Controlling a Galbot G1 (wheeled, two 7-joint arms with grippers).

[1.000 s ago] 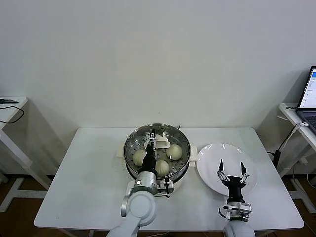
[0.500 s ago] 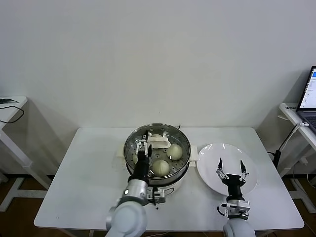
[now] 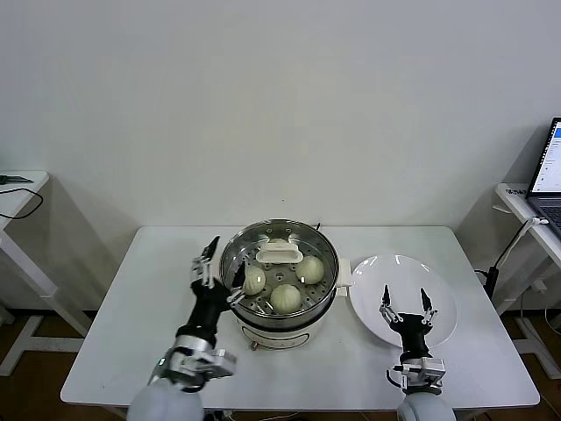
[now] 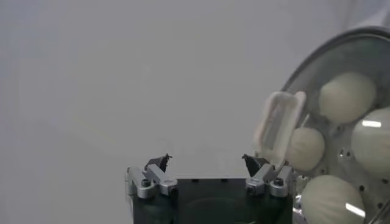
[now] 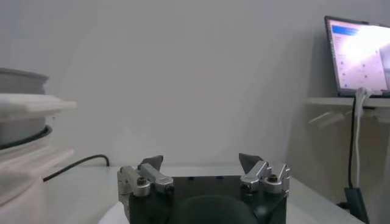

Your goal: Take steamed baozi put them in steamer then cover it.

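Here, the steamer [image 3: 279, 274] sits mid-table with the cover [image 3: 279, 255] on it and four baozi [image 3: 285, 297] inside. The left gripper [image 3: 218, 267] hovers spread and empty just left of the steamer; the right gripper [image 3: 404, 304], fingers apart, hangs over the white plate [image 3: 438, 289] to its right.

Four baozi [image 3: 285, 297] counted inside one steamer [image 3: 279, 276] at frame centre, one cover [image 3: 279, 253] set on it, one white plate [image 3: 403, 298] at lower right, one table [image 3: 140, 333], two grippers seen.
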